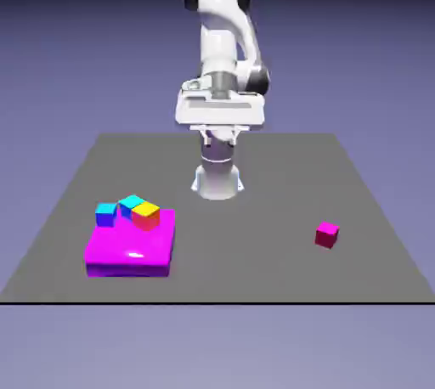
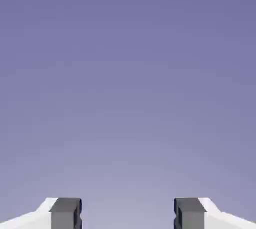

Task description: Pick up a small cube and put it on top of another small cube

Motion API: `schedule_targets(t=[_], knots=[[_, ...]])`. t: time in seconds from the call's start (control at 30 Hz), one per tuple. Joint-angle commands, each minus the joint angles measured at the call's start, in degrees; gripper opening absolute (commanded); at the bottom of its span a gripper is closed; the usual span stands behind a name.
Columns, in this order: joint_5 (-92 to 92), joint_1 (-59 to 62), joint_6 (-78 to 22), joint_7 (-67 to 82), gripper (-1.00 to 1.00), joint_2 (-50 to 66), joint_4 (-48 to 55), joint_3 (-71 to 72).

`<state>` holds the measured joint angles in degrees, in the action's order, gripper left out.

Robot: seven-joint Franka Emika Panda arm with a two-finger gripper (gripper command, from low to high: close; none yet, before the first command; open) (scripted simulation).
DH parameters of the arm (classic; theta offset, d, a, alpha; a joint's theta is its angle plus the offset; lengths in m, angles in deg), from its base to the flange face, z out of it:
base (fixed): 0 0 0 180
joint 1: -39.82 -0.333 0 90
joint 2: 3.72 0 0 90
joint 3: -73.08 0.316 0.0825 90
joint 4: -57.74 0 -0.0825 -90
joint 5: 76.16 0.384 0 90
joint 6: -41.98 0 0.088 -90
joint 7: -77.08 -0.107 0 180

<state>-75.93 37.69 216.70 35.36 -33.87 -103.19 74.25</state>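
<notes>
The small cube (image 1: 326,234), tiny and magenta-pink, lies alone on the grey table (image 1: 246,243) at the exterior view's right. My gripper (image 1: 220,136) hangs high above the table's far middle, close in front of the arm's base, far from the cube. In the hand view my gripper (image 2: 127,216) stands open, its grey fingertips (image 2: 65,213) wide apart, and nothing but plain backdrop shows between them. The cube is out of the hand view.
A big flat magenta slab (image 1: 127,251) lies at the exterior view's left. By its far edge sit a blue cube with a cyan top (image 1: 106,214), a cyan cube (image 1: 130,203) and a red cube with a yellow top (image 1: 145,216).
</notes>
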Motion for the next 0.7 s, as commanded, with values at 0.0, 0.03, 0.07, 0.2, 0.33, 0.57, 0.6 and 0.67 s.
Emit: schedule_targets(t=[0.0,0.03,0.07,0.2,0.33,0.57,0.6,0.67], knots=[[0.2,-1.2,0.6,0.6,0.0,2.1,0.1,1.0],[0.4,-2.4,1.2,1.2,0.0,4.2,0.1,1.9],[0.6,-3.6,1.8,1.8,0.0,6.2,0.2,2.9],[1.4,-8.3,4.2,4.3,0.0,14.5,0.4,6.8],[2.1,-13.1,6.5,6.7,0.0,22.8,0.7,10.7],[3.5,-21.5,10.7,11.0,0.0,37.4,1.1,17.5],[3.7,-22.6,11.3,11.6,0.0,39.5,1.1,18.4],[3.8,-23.5,11.7,12.1,0.0,40.9,1.2,19.1]])
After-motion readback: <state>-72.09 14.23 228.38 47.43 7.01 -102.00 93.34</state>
